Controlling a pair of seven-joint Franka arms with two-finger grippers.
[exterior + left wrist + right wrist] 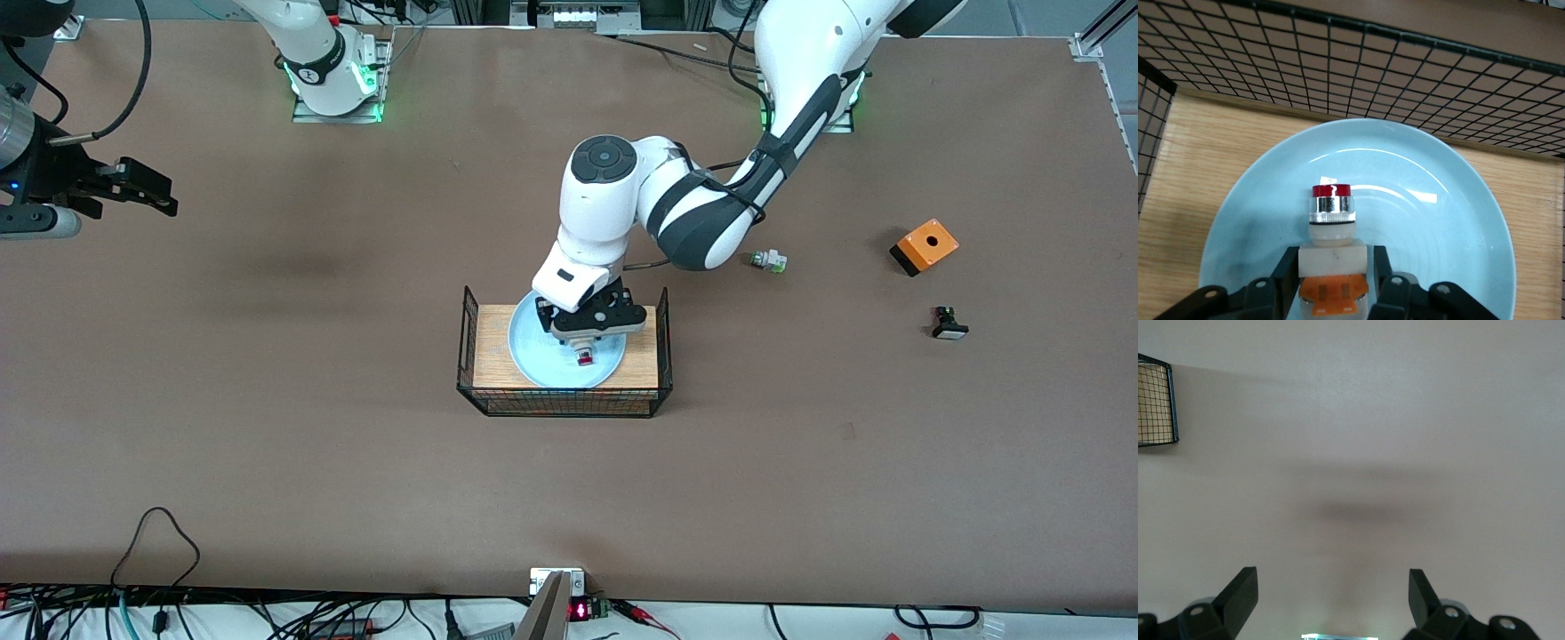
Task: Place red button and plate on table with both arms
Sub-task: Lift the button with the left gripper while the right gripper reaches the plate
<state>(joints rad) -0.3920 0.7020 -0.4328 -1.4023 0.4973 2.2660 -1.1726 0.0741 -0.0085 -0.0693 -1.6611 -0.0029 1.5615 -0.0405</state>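
You've got the left gripper (586,345) down over the plate (533,351), jaws pinching the white body of the red button (585,358) from both sides; in the left wrist view the fingers (1288,277) press against the block, orange section between them, red cap pointing away from the gripper toward the plate's middle. I can't tell whether the red button (1333,230) touches the plate (1438,220) or sits just above it. The plate lies flat on the wooden top of the wire rack (564,404), which stands on the table (267,444) about mid-table, and the plate takes up most of that top. The right gripper (142,188) waits in the air over bare table, well apart from the rack toward the right arm's end, jaws spread wide with nothing between them; the right wrist view shows both fingertips (1239,593) far apart and 1 corner of the rack (1155,403). Toward the left arm's end from the rack you have 3 loose parts on the table: a white piece with green tip (768,260) nearest the rack, an orange box (925,246) well apart from it, and a black button with white cap (949,324) near the orange box.
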